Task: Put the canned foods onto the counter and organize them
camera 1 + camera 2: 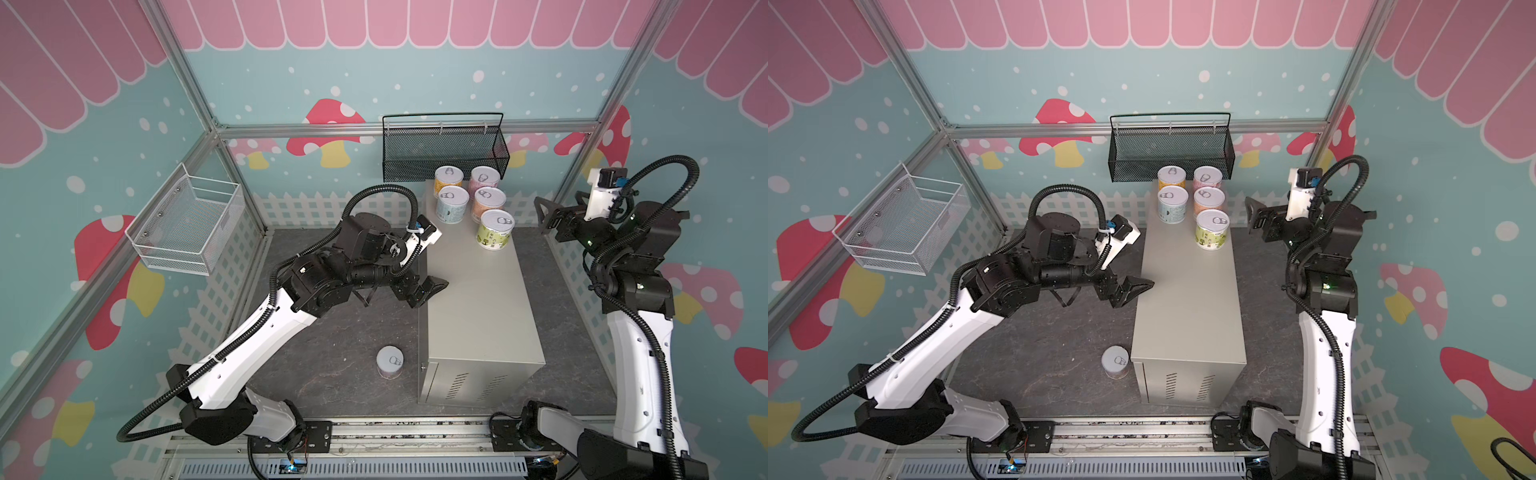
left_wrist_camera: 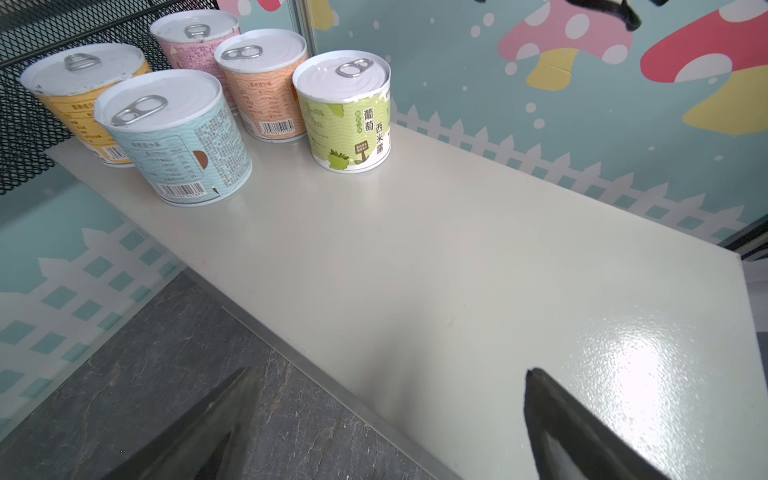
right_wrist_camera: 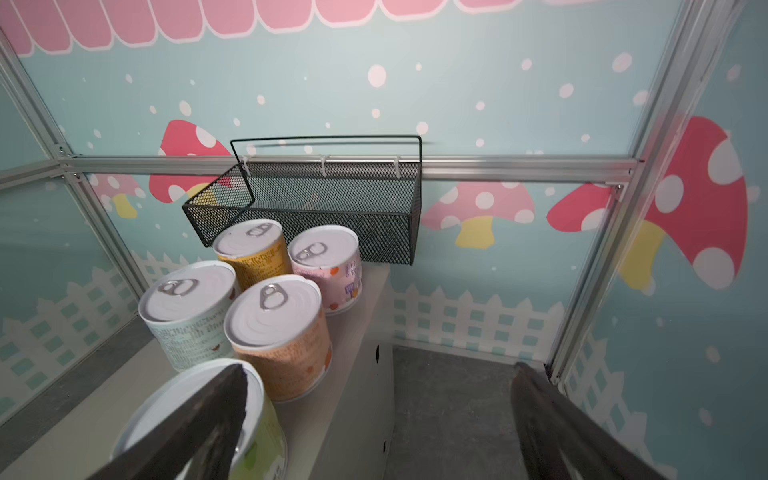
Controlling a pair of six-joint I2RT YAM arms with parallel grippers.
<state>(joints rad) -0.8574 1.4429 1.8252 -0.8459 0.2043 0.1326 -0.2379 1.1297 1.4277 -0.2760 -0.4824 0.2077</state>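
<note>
Five cans [image 1: 452,203] stood clustered at the far end of the counter [image 1: 469,299]. The sixth can [image 1: 390,362] sat upright on the dark floor [image 1: 332,340] just beside it. The left gripper [image 2: 390,374] and right gripper [image 3: 380,368] gaped wide, empty. The sixth can looked rigid, slick and fairly weighty, best clasped across the label at mid-height.

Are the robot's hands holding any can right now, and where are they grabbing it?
No, nothing is held. The left gripper and the right gripper are both open and empty.
</note>
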